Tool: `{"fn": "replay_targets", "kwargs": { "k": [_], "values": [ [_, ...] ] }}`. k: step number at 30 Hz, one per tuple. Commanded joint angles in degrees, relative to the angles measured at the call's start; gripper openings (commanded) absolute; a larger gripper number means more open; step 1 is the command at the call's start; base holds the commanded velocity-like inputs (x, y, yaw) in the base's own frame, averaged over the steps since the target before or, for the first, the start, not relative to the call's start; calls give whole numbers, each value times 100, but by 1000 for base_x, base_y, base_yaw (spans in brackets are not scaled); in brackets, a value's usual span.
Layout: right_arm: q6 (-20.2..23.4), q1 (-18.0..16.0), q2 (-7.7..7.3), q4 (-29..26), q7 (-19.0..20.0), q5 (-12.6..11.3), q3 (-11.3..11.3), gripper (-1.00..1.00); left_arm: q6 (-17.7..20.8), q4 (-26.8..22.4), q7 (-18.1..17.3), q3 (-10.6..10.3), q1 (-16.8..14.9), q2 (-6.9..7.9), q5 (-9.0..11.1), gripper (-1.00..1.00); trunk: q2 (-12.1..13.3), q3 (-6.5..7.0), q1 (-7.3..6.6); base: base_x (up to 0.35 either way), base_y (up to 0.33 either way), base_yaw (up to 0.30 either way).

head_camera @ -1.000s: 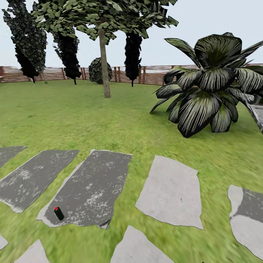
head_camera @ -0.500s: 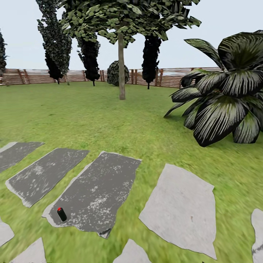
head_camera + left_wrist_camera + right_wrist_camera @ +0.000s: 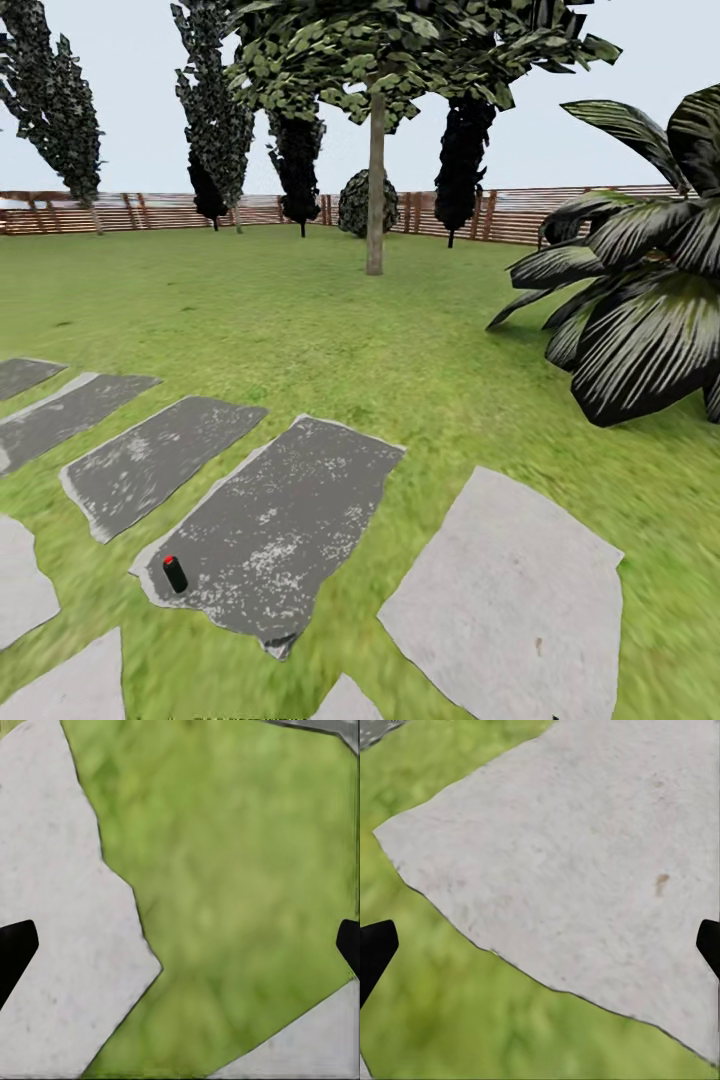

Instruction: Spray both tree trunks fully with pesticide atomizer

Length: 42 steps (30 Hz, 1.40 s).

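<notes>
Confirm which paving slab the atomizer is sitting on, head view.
The dark mottled slab at lower centre; the atomizer, black with a red cap, stands near its near-left corner. The pale slab to its right carries nothing.

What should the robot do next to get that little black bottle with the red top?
Probably roll toward the atomizer and turn a bit left. It lies on a dark paving stone, low and left in the head view, and both claws, left and right, hang open over other ground.
</notes>
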Motion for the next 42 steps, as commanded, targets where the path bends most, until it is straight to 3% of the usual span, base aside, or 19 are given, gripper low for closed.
{"fn": "replay_targets", "kwargs": {
  "k": [1,21,26,31,42],
  "values": [
    [-17,-2,-1,4,7,0,0,100,-26,3,-4,-8,-4,-1,57,100,-2,-2,-1,2,-320,277],
    [-17,-2,-1,22,7,0,0,100,-33,3,-4,-8,-4,5,65,100,-2,45,-1,100,-300,277],
    [-17,-2,-1,20,7,0,0,100,-34,3,-17,180,-4,7,65,100,-2,56,-1,244,-234,264],
    [-17,-2,-1,28,7,7,0,100,-34,3,-59,303,-4,-1,57,100,-2,58,-1,245,-233,74],
    [-17,-2,-8,23,7,9,-13,100,-34,-2,-62,312,-4,-3,56,100,-2,58,-1,246,-233,3]
  ]
}}
